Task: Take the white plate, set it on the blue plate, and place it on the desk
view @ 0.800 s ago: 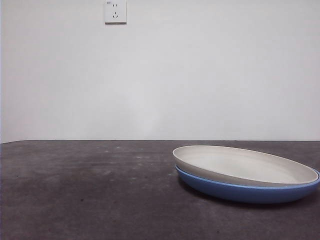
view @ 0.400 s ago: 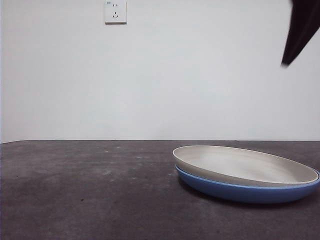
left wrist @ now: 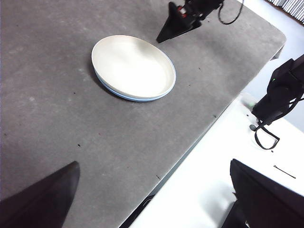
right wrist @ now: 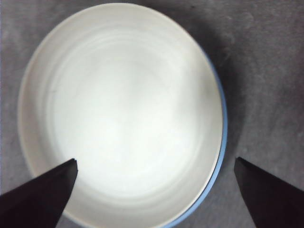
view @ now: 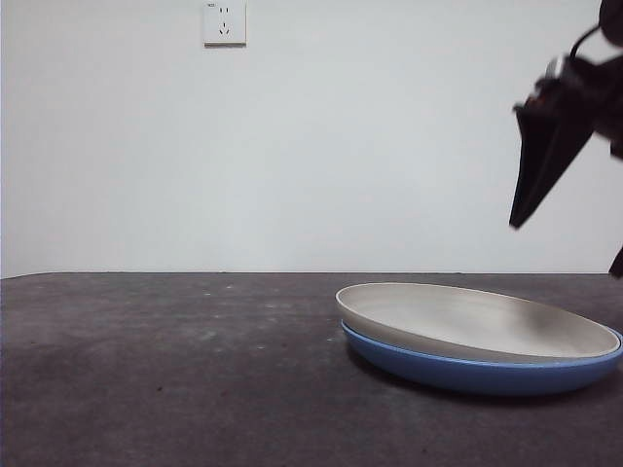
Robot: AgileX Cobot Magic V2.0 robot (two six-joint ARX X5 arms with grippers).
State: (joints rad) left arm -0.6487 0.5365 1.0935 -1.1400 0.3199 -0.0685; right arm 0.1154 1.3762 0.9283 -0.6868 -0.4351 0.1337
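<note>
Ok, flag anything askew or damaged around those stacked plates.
Only one oddity: the white plate sits tilted and off-centre in the blue plate, its rim riding higher on one side. No chips or spills show. The right gripper hovers above, jaws open.

Wall socket (view: 225, 22): white, square, sitting high on the plain white wall (view: 311, 156) in the front view, left of centre. White floor (left wrist: 199, 185): lying beyond the table's edge in the left wrist view. Black stand with looping cable (left wrist: 278, 99): standing on that floor, near the table's corner.
</note>
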